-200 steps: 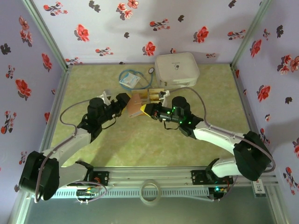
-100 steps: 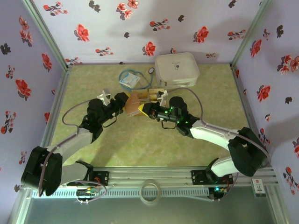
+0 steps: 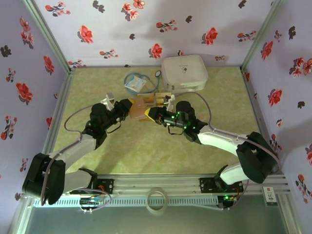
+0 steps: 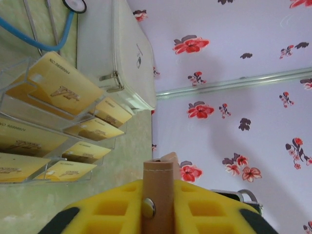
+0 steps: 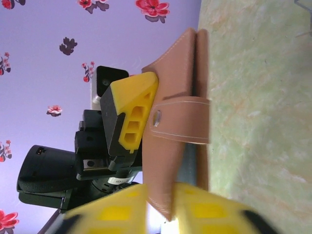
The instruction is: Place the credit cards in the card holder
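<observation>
Progress: early. Left gripper (image 3: 129,108) clamps the reddish-brown folding leather card holder (image 5: 178,83), strap fastened, mid-table. Right gripper (image 5: 161,204) flanks its edge; grip cannot be told. Golden-tan credit cards (image 4: 57,87) sit in the clear plastic rack (image 4: 14,73); insertion apparently remains.

Card holder (image 5: 178,92): reddish-brown leather, folded shut, with a stitched strap and metal snap stud across it. It stands on edge, pinched between the yellow pads of my left claw (image 4: 157,195).

Credit cards (image 4: 56,84): golden-tan, all alike, with dark print. Several sit tilted on the tiers of a clear rack (image 4: 14,66), just beyond the holder.
</observation>
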Tool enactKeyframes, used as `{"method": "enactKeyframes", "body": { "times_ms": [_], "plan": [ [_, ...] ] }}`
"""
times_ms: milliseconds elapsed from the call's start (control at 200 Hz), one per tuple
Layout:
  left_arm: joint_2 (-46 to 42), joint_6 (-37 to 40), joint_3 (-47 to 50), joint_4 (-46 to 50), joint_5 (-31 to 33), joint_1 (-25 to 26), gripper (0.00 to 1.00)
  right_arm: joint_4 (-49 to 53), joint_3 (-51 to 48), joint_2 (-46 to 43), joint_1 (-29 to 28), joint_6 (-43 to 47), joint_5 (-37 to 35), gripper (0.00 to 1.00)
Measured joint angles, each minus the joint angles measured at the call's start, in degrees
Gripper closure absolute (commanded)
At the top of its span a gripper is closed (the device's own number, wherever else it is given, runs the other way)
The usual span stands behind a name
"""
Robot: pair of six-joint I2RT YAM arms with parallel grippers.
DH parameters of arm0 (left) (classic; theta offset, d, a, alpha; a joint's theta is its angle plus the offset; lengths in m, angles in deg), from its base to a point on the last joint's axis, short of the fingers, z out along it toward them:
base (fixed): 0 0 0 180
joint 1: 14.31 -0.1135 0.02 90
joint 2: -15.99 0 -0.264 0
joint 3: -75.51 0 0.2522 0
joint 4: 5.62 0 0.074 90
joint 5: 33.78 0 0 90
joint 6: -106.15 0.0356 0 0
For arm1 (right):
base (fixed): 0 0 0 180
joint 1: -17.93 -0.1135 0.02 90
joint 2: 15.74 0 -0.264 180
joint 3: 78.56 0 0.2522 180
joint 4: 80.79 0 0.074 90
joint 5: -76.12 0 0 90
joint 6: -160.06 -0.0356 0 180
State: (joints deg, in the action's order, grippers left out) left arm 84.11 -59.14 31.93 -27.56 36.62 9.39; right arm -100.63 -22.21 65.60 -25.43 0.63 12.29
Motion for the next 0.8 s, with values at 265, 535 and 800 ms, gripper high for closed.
{"method": "enactKeyframes", "body": {
  "times_ms": [265, 535, 800],
  "plan": [
    [-4.57, 11.93, -1.86, 15.13, -0.09, -0.11, 0.96, 26.77, 3.8, -7.28, 3.39, 13.84, -6.36, 0.26],
    [-4.83, 17.18, -2.45, 21.44, -0.11, 0.46, 0.96, 46.27, 15.8, -6.4, 1.22, 28.2, -14.6, 0.24],
    [-4.22, 17.09, -2.49, 21.38, -0.13, 1.7, 0.96, 52.02, 22.27, 1.46, -4.85, 33.07, -19.17, 0.23]
  ]
}}
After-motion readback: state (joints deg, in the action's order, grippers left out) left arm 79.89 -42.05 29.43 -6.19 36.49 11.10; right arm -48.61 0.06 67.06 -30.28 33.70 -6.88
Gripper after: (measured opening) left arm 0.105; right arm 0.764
